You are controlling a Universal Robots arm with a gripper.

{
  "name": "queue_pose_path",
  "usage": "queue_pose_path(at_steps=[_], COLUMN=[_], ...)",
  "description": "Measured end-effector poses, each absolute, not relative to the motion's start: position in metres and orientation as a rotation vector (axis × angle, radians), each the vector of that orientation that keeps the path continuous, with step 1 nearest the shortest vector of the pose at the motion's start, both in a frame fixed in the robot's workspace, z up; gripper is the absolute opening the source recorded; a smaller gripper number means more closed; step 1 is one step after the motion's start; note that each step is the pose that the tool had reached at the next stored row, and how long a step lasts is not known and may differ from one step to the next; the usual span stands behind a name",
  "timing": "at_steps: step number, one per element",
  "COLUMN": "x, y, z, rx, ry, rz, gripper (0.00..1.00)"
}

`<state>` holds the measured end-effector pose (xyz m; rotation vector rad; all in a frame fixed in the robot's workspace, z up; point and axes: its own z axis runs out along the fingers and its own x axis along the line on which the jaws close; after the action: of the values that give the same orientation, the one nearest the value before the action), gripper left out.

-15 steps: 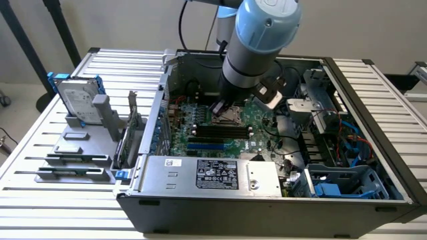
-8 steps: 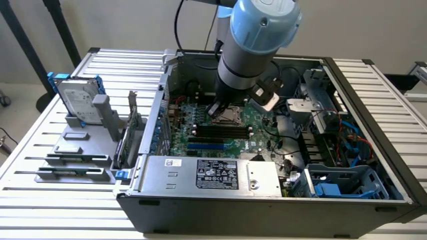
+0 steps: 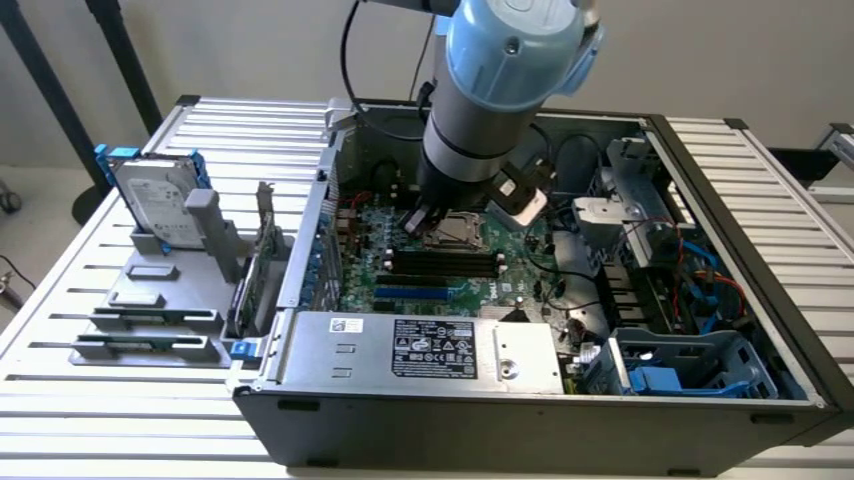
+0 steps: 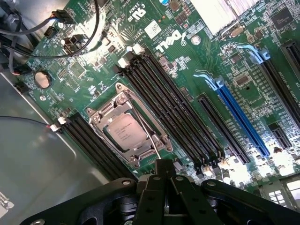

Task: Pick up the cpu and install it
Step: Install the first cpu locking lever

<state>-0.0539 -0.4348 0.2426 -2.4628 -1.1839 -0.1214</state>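
The cpu is a small square chip with a silver-grey top. It lies flat in the metal-framed socket on the green motherboard inside the open computer case. In the exterior view the cpu sits just under the arm's end. My gripper hovers a little above the board, close beside the socket's edge, with its black fingers shut together and nothing between them. The gripper reaches down into the case from above.
Black memory slots run on both sides of the socket, with a blue slot further off. Cables cross the board. Outside the case, a hard drive with blue rails stands on a grey fixture. The power supply lines the near wall.
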Motion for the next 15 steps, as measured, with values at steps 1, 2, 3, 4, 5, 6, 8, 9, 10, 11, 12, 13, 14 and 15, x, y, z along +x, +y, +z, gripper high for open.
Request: queue_pose_path(at_steps=[1, 2, 3, 4, 5, 6, 8, 9, 10, 11, 12, 13, 14, 15], x=[-0.054, -0.054, -0.054, -0.054, -0.054, -0.055, -0.055, -0.055, -0.056, -0.057, -0.057, -0.058, -0.059, -0.06], y=[-0.435, -0.435, -0.435, -0.435, -0.435, -0.435, -0.435, -0.435, -0.435, -0.435, -0.435, -0.435, -0.434, -0.434], z=[0.242, 0.242, 0.241, 0.241, 0.24, 0.239, 0.237, 0.236, 0.235, 0.234, 0.233, 0.232, 0.231, 0.231], rx=[-2.463, -2.463, -2.463, -2.463, -2.463, -2.463, -2.463, -2.463, -2.463, -2.462, -2.462, -2.462, -2.462, -2.462], ry=[-1.184, -1.184, -1.184, -1.184, -1.184, -1.184, -1.184, -1.184, -1.184, -1.184, -1.184, -1.185, -1.185, -1.186], rz=[-0.122, -0.122, -0.122, -0.122, -0.122, -0.121, -0.122, -0.122, -0.121, -0.122, -0.122, -0.121, -0.121, -0.121], gripper=[0.11, 0.11, 0.11, 0.11, 0.11, 0.11, 0.11, 0.11, 0.11, 0.11, 0.11, 0.11, 0.11, 0.11])
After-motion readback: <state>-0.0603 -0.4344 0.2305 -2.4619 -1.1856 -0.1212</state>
